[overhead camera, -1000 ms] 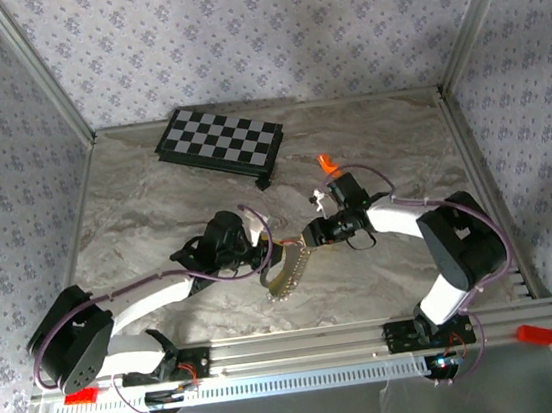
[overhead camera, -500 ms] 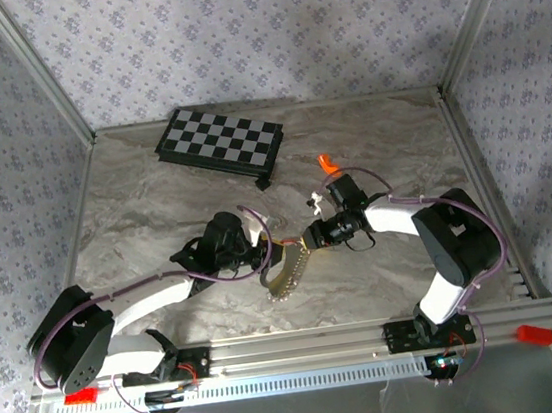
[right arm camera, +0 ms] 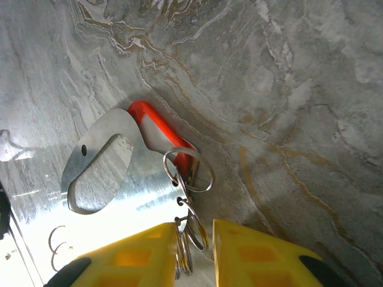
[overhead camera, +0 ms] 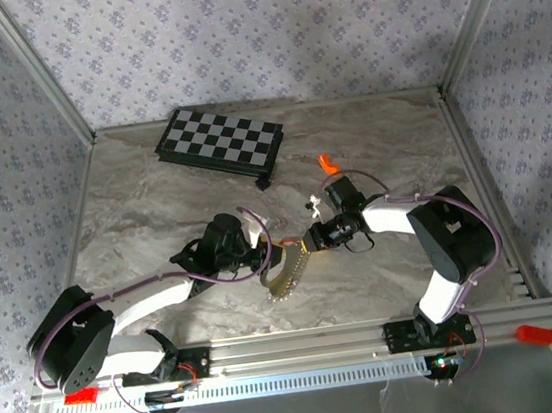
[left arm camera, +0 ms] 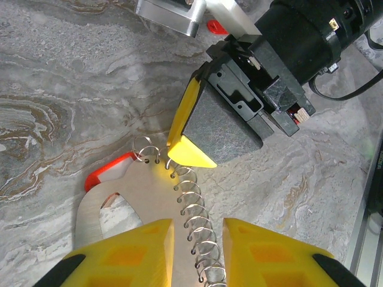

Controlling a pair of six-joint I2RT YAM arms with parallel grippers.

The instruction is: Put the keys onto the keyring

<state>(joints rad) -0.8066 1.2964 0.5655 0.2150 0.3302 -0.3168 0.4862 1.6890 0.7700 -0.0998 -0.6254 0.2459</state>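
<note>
The keyring (overhead camera: 284, 270) is a flat silver plate (left arm camera: 140, 200) with a cut-out and a coil of wire rings (left arm camera: 194, 206) along one edge. It lies between the two arms at mid-table. A red key (left arm camera: 103, 174) lies along the plate's far edge, and one ring (right arm camera: 190, 170) loops round the red key (right arm camera: 157, 124). My left gripper (left arm camera: 197, 226) (overhead camera: 265, 258) is part open above the plate and coil. My right gripper (right arm camera: 195, 230) (overhead camera: 308, 243) meets it from the right. Its fingers (left arm camera: 192, 156) are part open at the top rings of the coil.
A black-and-white chequered board (overhead camera: 220, 143) lies at the back left. A bright orange piece (overhead camera: 327, 164) and a small white piece (overhead camera: 313, 202) lie just behind the right arm. Aluminium rails (overhead camera: 303, 344) run along the near edge.
My right gripper has slid a little left towards the left gripper, and its jaws have narrowed at the rings. The left gripper and the plate have stayed put.
</note>
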